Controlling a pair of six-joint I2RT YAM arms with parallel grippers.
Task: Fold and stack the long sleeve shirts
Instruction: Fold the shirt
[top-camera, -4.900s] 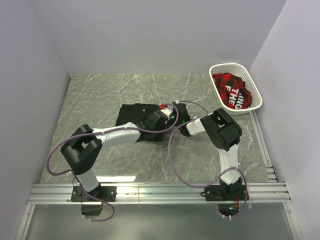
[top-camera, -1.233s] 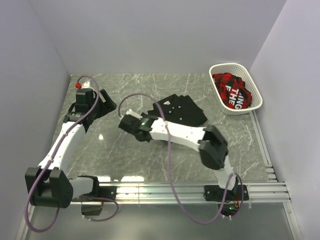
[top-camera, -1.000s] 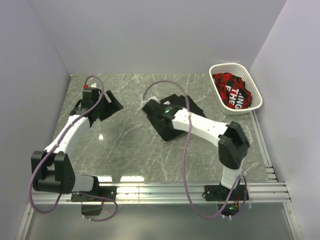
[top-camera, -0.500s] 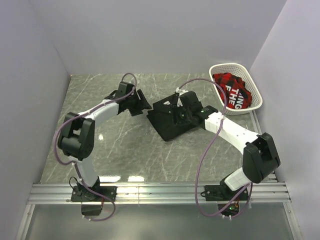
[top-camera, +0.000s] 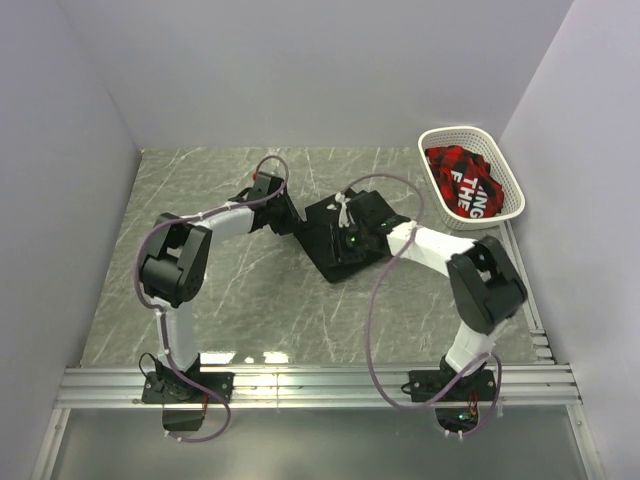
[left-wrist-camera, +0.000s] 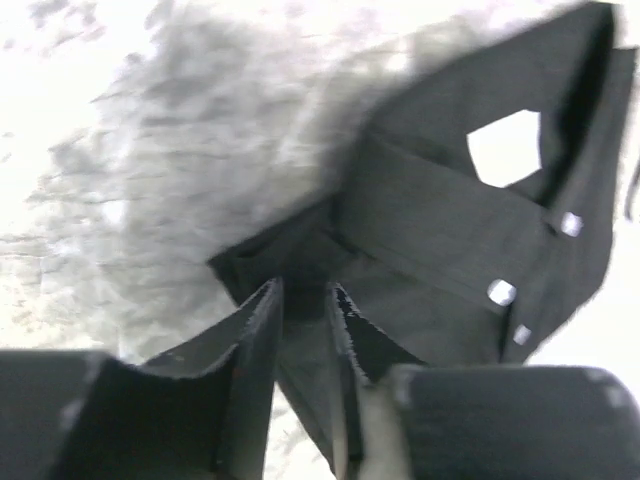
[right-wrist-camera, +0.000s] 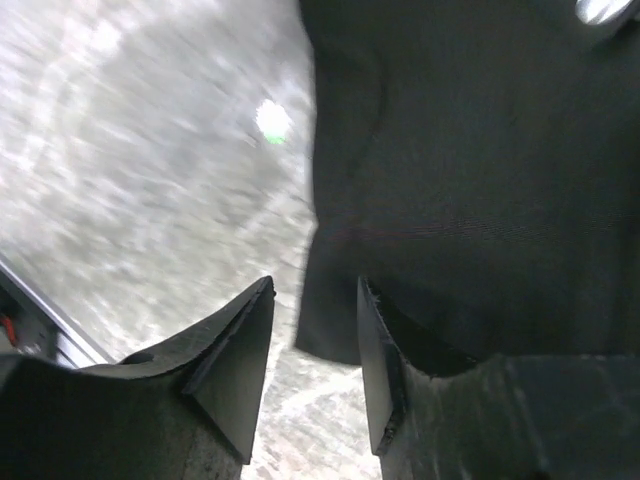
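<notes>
White letters "THE" on red-black cloth (top-camera: 452, 160) in white basket (top-camera: 460, 130).

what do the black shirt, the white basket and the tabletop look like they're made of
Black shirt: soft woven cloth, matte; it creases and lies in flat folds. Its pale glossy buttons are probably plastic.
White basket: likely moulded plastic, judging by the regular lattice of holes in its wall.
Tabletop: grey with marble-look veining and a slight sheen; whether it is stone or laminate, the look leaves open.

The grey marbled bench (top-camera: 250, 300) carries a black shirt (top-camera: 322, 248), apparently folded into a compact shape, near its middle. A white basket (top-camera: 460, 130) stands well apart at the far right corner.
</notes>
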